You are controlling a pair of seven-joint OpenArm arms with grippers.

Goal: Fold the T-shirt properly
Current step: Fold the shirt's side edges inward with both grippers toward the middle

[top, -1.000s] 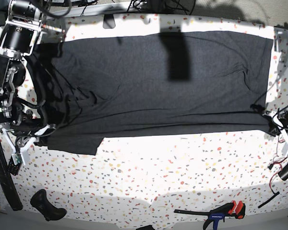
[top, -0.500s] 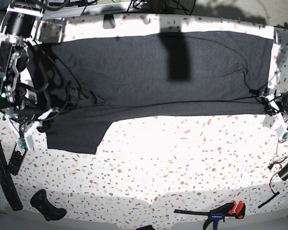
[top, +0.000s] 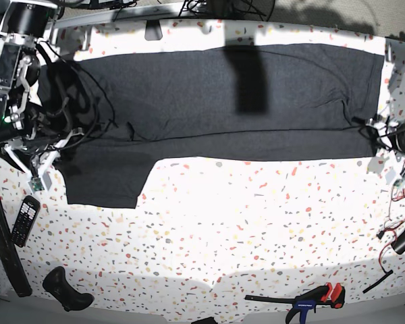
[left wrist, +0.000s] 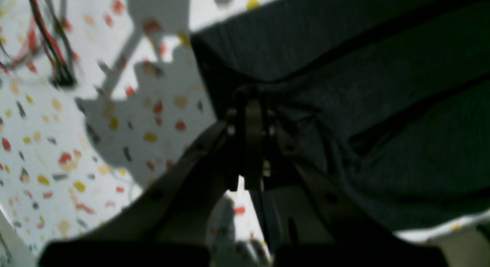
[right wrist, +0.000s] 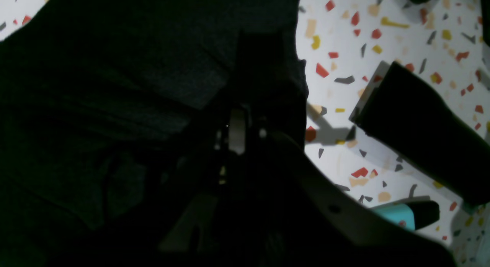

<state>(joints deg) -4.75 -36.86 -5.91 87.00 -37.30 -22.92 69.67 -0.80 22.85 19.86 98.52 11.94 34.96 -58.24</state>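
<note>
Basically both grippers are clamped on the shirt [top: 216, 94] edge: left gripper [left wrist: 249, 144] on the corner at base view's right, right gripper [right wrist: 237, 133] at the sleeve end, fingers pinched on cloth. Risk: thin pinch slips under tension, or uneven pull skews the fold line and bunches the near flap. Shirt lies only partly on the counter [top: 256, 223], far half, long axis left-right, sleeve flap hanging toward the near-left.

You cannot see the print on the T-shirt [top: 216, 94]. The right wrist view is almost black over the shirt, so the right gripper [right wrist: 237, 131] there is hard to read. The clamp [top: 310, 297] is cut by the bottom edge.
</note>
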